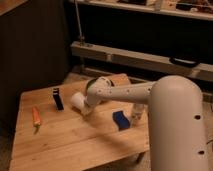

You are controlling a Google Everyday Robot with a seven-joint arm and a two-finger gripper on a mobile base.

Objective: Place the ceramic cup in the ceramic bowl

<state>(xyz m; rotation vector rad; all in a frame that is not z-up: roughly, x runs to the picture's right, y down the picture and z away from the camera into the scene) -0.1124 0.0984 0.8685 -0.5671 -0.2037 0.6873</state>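
Arm (175,120) white and bulky, filling right foreground, stretched left over the table, round wrist joint above the back-centre of the top.

Table (75,145) light wood, slatted, low, set against a dark wall with metal rails behind.

Ceramic bowl (88,85) green, at the back-centre of the table, mostly hidden behind the wrist; only a sliver of rim showing at the wrist's left edge. Inside not visible.

Gripper (86,107) at the arm's end, angled down and left, just in front of the bowl, low over the wood. Closed, clamped on the ceramic cup.

Ceramic cup (77,100) plain white, tilted on its side at the gripper tip, left of the bowl and outside it. Touching the tabletop or just off it: can't tell.

Blue sponge-like block (120,120) flat on the table, right of the gripper, under the forearm.

Dark upright block (58,98) standing left of the cup, apart from it.

Orange item (36,116) long and thin, lying near the left edge.

Small white bottle (137,111) upright, just right of the blue block, partly behind the arm.
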